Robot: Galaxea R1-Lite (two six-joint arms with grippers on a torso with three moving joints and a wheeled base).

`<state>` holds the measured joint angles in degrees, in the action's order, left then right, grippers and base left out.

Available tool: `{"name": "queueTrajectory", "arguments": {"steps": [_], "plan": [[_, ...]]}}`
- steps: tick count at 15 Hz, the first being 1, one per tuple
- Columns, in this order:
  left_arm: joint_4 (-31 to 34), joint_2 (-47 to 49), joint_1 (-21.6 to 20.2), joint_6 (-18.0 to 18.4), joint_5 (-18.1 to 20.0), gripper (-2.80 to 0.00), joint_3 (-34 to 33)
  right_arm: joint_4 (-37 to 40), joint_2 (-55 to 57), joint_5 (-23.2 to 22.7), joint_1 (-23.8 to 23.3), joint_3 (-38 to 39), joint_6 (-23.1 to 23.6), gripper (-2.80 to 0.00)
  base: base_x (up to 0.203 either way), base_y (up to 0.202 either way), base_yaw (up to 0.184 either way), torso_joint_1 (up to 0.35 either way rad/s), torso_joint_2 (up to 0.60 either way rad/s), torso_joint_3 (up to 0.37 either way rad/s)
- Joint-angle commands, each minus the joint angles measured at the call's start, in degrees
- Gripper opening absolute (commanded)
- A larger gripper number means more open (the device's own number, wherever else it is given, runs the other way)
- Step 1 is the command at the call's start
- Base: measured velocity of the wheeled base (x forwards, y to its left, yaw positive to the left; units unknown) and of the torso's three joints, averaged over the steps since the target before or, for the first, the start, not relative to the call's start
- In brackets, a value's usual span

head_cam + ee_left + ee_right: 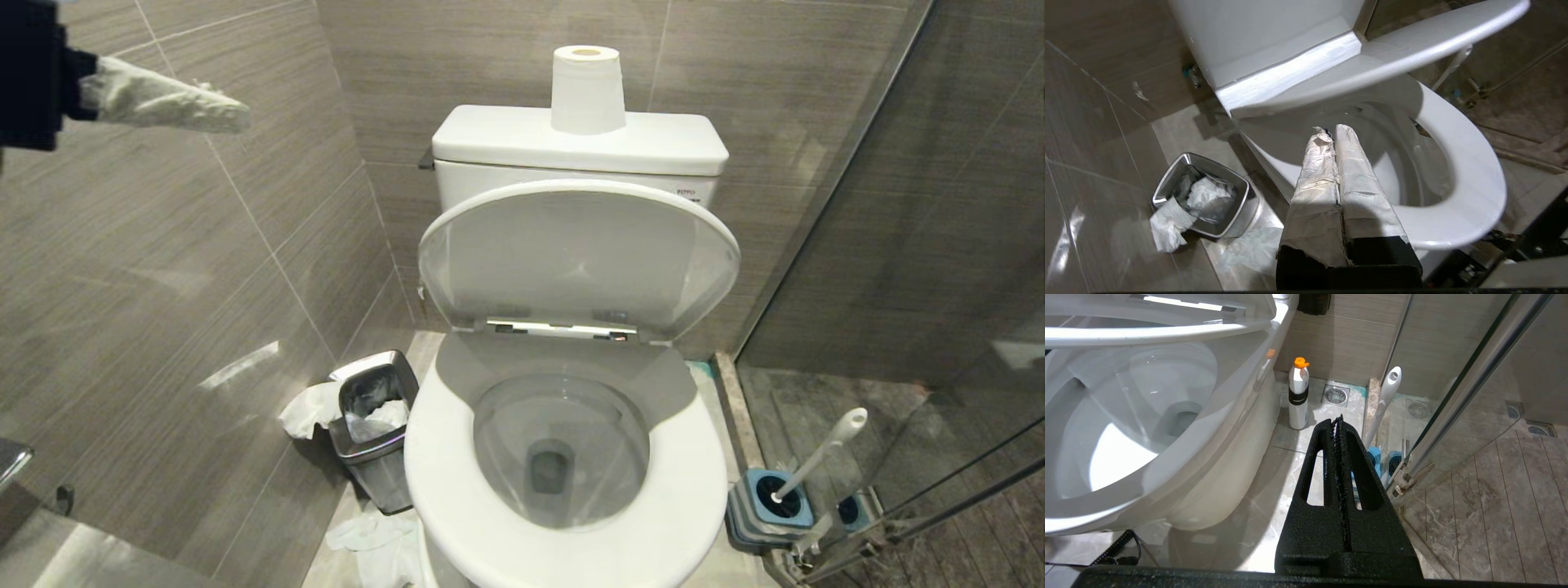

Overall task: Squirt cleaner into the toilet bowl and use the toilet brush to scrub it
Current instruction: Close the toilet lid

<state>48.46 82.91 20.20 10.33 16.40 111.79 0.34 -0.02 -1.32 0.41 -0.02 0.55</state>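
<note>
The white toilet bowl [563, 457] stands open, lid raised and seat down, with clear water at its bottom. The toilet brush [820, 453] leans in its blue-and-grey holder [771, 506] on the floor to the bowl's right; its white handle [1386, 396] also shows in the right wrist view. My left gripper [237, 114], its fingers wrapped in white tape, hangs shut and empty high at the left, above the bowl's rim [1457, 155]. My right gripper [1338, 420] is shut and empty, low beside the bowl, near the brush. The cleaner itself is on the floor beside the toilet's base.
A white bottle [1298, 396] with an orange cap stands on the floor beside the toilet's base. A steel bin [371, 425] holding crumpled paper sits left of the bowl, with paper on the floor. A paper roll [586, 90] stands on the tank. A glass partition [898, 245] closes off the right.
</note>
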Motion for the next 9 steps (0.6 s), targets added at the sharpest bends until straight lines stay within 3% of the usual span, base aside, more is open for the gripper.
{"name": "queueTrajectory", "arguments": {"steps": [1,4,9], "plan": [[-5.62,5.81,8.3,-0.32,-9.76,-2.8,0.05,0.01,0.02,0.0,0.02,0.02,0.07,-2.8,0.0,0.0,0.0,0.0,0.0,0.0],[-14.23,10.76,13.79,-4.86,-18.95,-2.8,-0.09,0.01,0.02,0.0,0.02,-0.04,0.02,-2.8,0.0,0.0,0.0,0.0,0.0,0.0],[-15.67,14.93,17.78,-5.66,-20.02,-2.8,-2.29,0.01,0.02,0.0,0.02,0.01,0.04,-2.8,0.0,0.0,0.0,0.0,0.0,0.0]]}}
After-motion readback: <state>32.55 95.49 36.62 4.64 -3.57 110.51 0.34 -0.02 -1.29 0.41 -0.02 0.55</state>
